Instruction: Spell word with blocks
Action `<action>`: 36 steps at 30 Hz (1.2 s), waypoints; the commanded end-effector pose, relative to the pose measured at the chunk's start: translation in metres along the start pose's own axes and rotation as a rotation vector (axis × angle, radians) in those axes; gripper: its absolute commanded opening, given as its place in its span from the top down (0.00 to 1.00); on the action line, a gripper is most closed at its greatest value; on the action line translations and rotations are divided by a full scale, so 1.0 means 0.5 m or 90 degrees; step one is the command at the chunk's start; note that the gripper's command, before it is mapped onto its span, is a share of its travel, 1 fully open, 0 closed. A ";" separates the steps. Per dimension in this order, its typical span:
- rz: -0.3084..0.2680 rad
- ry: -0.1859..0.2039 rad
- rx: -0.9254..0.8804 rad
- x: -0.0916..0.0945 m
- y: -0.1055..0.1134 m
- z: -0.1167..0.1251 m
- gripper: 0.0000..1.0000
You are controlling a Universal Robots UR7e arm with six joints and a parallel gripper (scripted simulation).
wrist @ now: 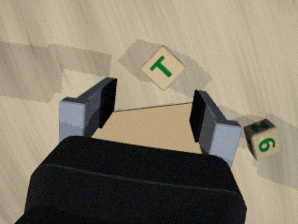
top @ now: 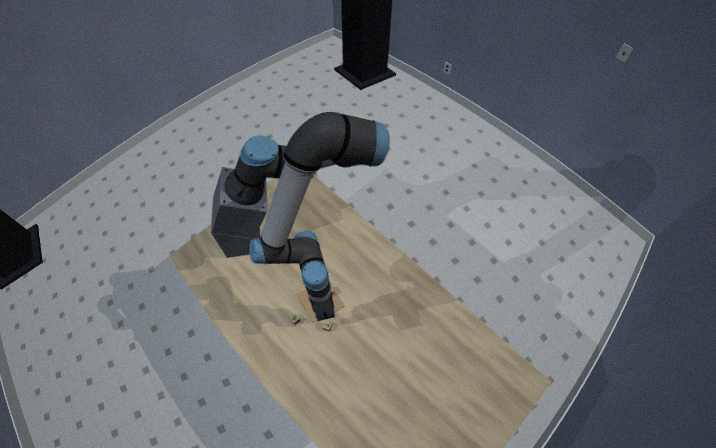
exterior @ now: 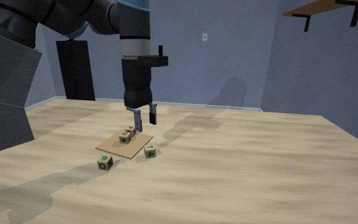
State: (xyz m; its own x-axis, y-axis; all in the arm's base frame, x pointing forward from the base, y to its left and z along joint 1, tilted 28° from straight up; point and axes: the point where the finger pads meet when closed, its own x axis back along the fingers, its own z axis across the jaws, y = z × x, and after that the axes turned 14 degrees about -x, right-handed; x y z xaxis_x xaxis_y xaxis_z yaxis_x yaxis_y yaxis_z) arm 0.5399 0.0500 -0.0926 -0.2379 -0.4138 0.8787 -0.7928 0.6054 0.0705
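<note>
A tan mat [exterior: 124,145] lies on the wooden table. Two blocks sit on it: one with U on top [exterior: 124,137] and one behind it [exterior: 130,130], whose top letter I cannot read here. The T block [exterior: 149,150] lies off the mat at its right edge and shows in the wrist view [wrist: 162,67] with a green T on top. A fourth block with 9 on top and O on its side [exterior: 104,162] lies off the mat in front, and shows in the wrist view [wrist: 261,139]. My gripper [exterior: 144,122] is open and empty, hanging above the mat's far right part; the wrist view [wrist: 152,113] shows bare mat between the fingers.
The robot base [top: 234,213] stands at the table's left side. Black pillars [exterior: 75,70] stand beyond the table. A wall shelf [exterior: 320,9] is at the upper right.
</note>
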 end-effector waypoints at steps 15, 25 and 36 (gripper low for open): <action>0.000 0.000 -0.252 -0.001 -0.022 0.000 0.00; 0.000 0.000 -0.336 -0.001 -0.027 0.000 0.00; 0.000 0.000 -0.388 -0.001 -0.030 0.000 0.00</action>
State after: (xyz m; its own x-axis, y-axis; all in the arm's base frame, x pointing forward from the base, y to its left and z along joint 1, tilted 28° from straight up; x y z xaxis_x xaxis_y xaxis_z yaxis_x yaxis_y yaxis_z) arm 0.5505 0.0413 -0.0940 -0.2383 -0.4140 0.8785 -0.3650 0.8764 0.3141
